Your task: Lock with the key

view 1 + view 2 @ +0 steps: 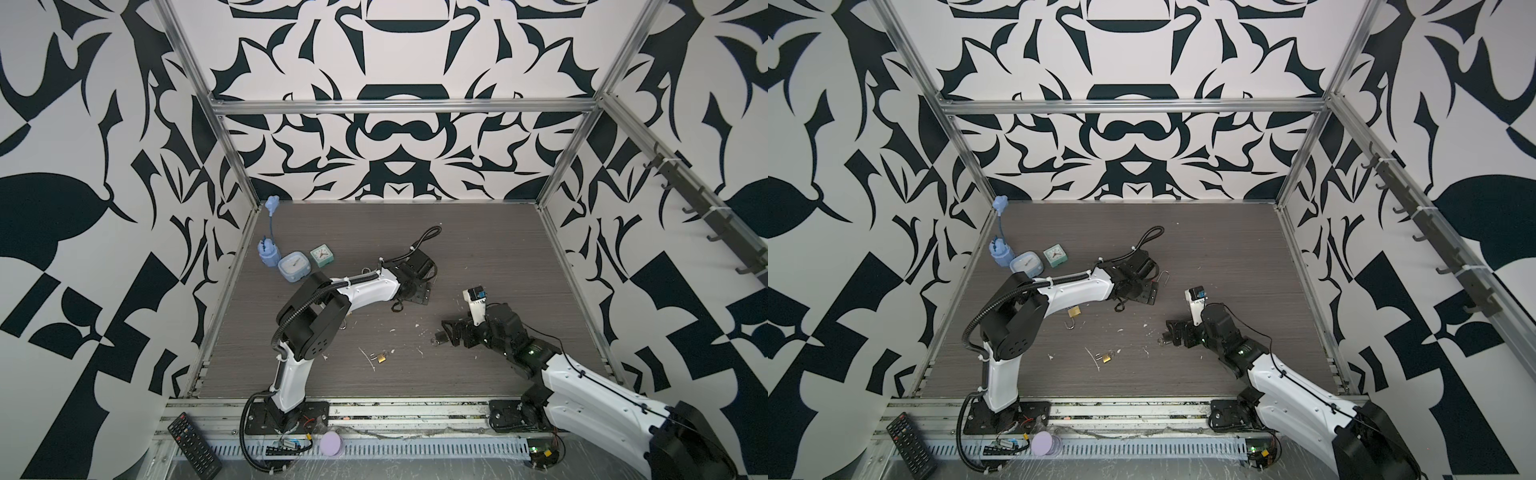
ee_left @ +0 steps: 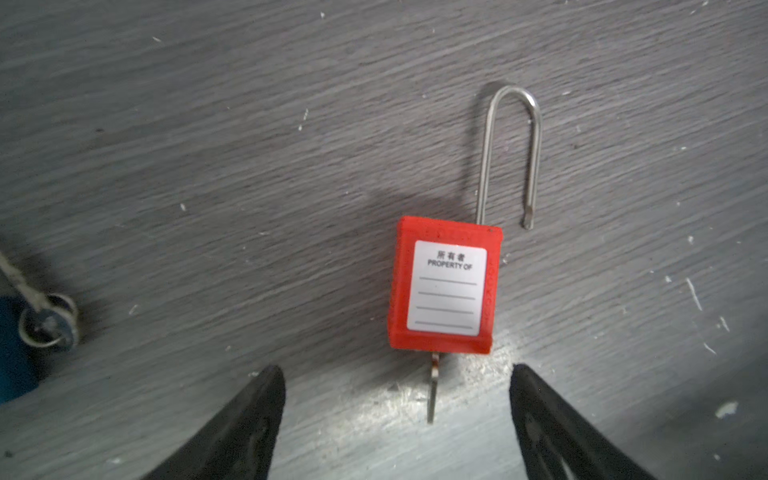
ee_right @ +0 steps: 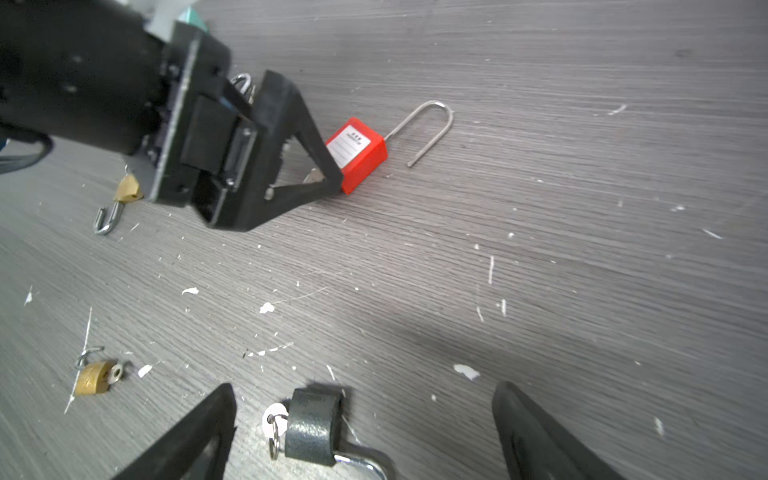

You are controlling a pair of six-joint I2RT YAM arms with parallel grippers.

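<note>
A red padlock with a white label lies flat on the table, its long shackle swung open. Its key sticks out of the body's underside, pointing between the jaws of my left gripper, which stands open and touches neither. In a top view only the shackle shows past the left gripper. My right gripper is open low over a dark grey padlock with a key on a ring, gripping nothing.
Two small brass padlocks lie on the table with open shackles. Two small clocks and a blue plug adapter stand at the back left. A remote lies on the front rail.
</note>
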